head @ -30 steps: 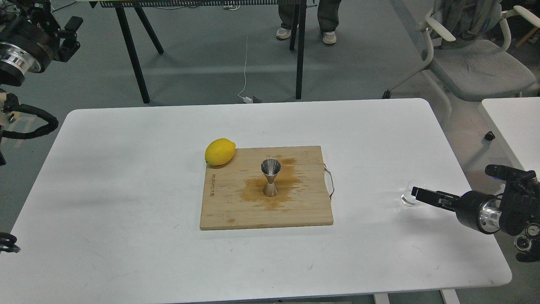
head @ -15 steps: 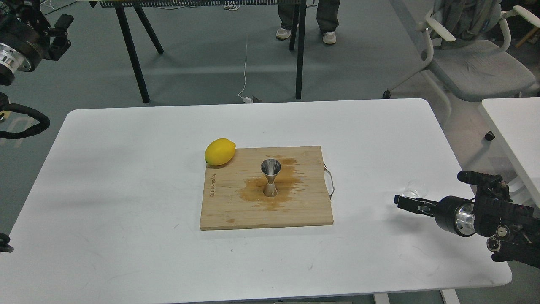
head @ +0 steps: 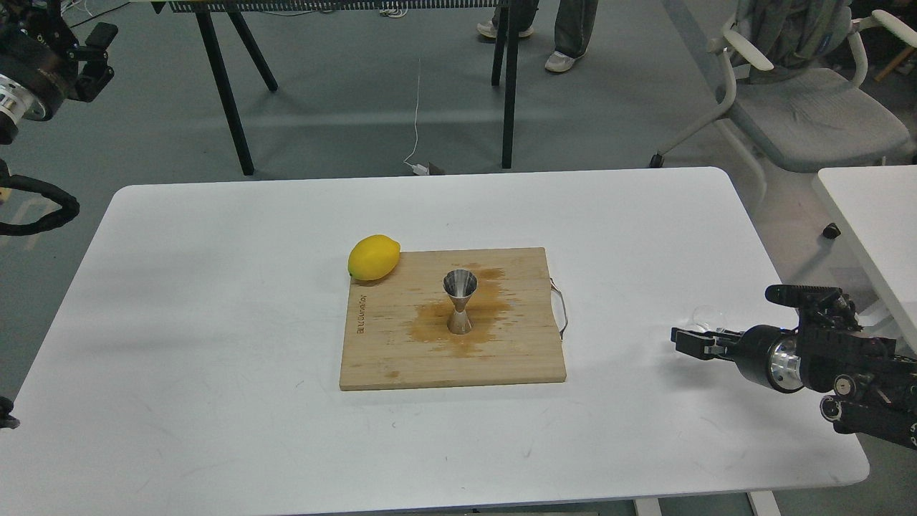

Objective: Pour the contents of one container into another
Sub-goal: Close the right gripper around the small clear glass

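The steel hourglass jigger [head: 459,302] stands upright in the middle of the wooden cutting board [head: 530,358], in a brown wet stain. The clear glass tumbler [head: 705,315] stands on the white table near the right edge. Only its rim and upper wall show. My right gripper [head: 689,341] lies low in front of the tumbler and covers its lower part. The gripper's fingers look dark and merged, so I cannot tell whether they hold the glass. My left gripper [head: 97,51] hangs high at the far left, off the table, with its two fingers apart and nothing between them.
A yellow lemon [head: 373,257] rests at the board's back left corner. A thin metal handle [head: 561,312] sticks out from the board's right side. A second white table [head: 870,215] and an office chair [head: 809,107] stand to the right. Black table legs and a person's feet are behind.
My right gripper has swung left and lower, from beside the tumbler to in front of it. My left gripper has drawn back toward the upper left corner. The person behind shifted their feet.
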### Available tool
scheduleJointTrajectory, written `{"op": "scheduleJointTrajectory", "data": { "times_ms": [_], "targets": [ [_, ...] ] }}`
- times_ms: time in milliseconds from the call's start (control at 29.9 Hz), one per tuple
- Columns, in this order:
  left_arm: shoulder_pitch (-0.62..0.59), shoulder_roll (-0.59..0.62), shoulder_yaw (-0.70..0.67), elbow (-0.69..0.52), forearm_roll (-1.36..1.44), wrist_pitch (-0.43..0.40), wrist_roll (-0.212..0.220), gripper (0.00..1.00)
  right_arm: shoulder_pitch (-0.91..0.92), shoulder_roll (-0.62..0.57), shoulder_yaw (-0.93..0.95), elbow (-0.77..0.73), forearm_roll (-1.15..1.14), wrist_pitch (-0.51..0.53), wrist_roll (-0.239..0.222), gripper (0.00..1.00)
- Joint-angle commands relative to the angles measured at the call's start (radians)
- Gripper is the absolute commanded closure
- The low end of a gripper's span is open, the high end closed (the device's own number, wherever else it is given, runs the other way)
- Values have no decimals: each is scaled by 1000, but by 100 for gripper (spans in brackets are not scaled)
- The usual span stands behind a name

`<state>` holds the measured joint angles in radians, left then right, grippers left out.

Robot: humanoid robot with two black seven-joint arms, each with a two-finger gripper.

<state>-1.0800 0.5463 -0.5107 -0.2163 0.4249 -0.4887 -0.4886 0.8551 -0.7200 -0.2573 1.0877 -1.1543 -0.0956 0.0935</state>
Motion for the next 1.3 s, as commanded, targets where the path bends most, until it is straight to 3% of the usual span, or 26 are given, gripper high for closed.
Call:
{"op": "scheduleJointTrajectory", "data": {
  "times_ms": [0, 335, 769, 870, 1104, 1271],
  "targets": [
    [0, 0, 0, 0, 0, 0, 0, 0, 1, 16, -8, -25, -18, -3, -1, 24],
    [0, 1, 0, 0, 0, 0, 0, 0, 2, 43, -23, -77, -48, -19, -1, 40],
    [0, 3, 0, 0, 0, 0, 0, 0, 2, 51, -43, -98, -79, -21, -1, 68],
    [-1, 3, 0, 0, 0, 0, 0, 0, 7, 51, -43, -103, -79, -24, -1, 70],
    [-1, 3, 0, 0, 0, 0, 0, 0, 10, 51, -45, -109, -79, -27, -1, 95],
    [-1, 4, 0, 0, 0, 0, 0, 0, 30, 51, -45, -107, -79, -27, 0, 98]
  ]
}}
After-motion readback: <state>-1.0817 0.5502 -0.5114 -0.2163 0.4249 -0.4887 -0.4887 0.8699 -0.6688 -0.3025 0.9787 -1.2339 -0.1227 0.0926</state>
